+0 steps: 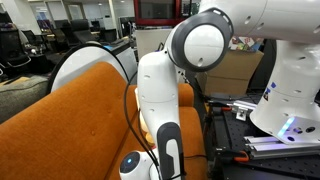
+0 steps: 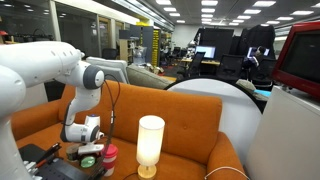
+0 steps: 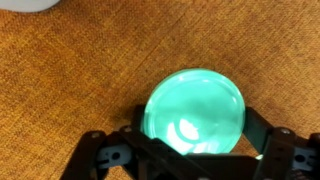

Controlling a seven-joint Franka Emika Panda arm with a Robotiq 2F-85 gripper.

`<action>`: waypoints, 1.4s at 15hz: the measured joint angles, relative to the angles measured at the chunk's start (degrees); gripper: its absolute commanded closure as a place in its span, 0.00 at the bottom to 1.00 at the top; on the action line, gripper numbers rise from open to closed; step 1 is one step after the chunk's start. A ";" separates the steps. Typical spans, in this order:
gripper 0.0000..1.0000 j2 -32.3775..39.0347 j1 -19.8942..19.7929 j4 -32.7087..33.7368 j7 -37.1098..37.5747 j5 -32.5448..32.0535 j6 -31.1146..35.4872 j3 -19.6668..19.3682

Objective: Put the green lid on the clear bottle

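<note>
Looks like the grab step: hand (image 3: 192, 135) straddles the green lid (image 3: 193, 105) at 6 o'clock in the wrist view, can't tell if it's clamped; next up, lift it square onto the clear bottle (image 2: 150, 143).

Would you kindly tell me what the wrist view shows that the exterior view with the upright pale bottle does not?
Only the wrist view: the green lid seen full and round from above, set between the sides of the claw. Only that exterior view: the whole pale bottle standing upright, a red object beside the claw, and the office behind. Shared: the claw, a glimpse of the lid, and the orange sofa fabric.
</note>
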 measured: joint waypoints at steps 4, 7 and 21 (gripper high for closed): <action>0.31 0.00 -0.91 -0.10 0.00 0.00 0.00 0.57; 0.31 -0.29 -0.72 -0.19 0.59 0.00 0.00 0.57; 0.31 -12.51 6.53 -6.67 11.10 0.05 1.22 -5.97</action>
